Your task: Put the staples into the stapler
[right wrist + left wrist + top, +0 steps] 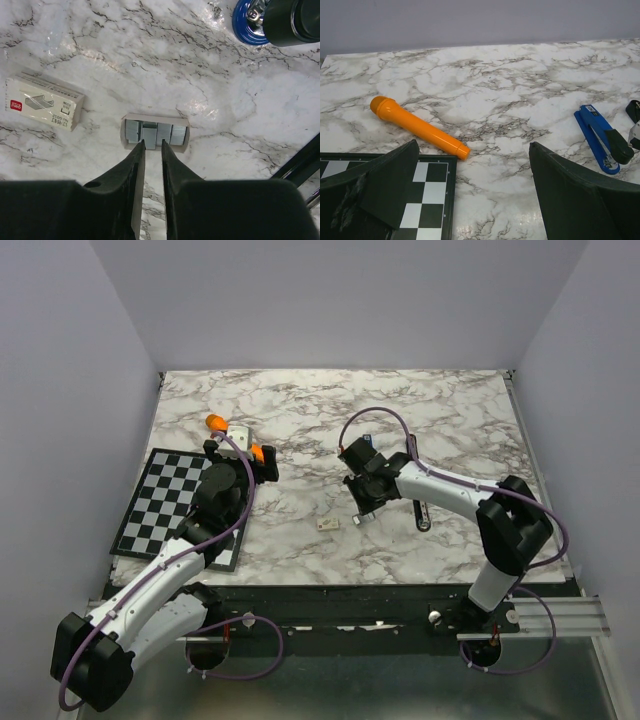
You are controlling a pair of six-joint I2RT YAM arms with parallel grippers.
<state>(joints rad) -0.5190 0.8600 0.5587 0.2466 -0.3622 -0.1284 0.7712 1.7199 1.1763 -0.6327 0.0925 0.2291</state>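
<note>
Though my right gripper (152, 145) hovers just above the staples (149, 133), not yet grasping any, and my left gripper (472, 150) gapes empty, I judge the stapler (599, 139) not yet loaded.

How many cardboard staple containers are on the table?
2: a closed box left of the right end effector, and an open tray holding staples directly in front of it. More could hide under the arms.
</note>
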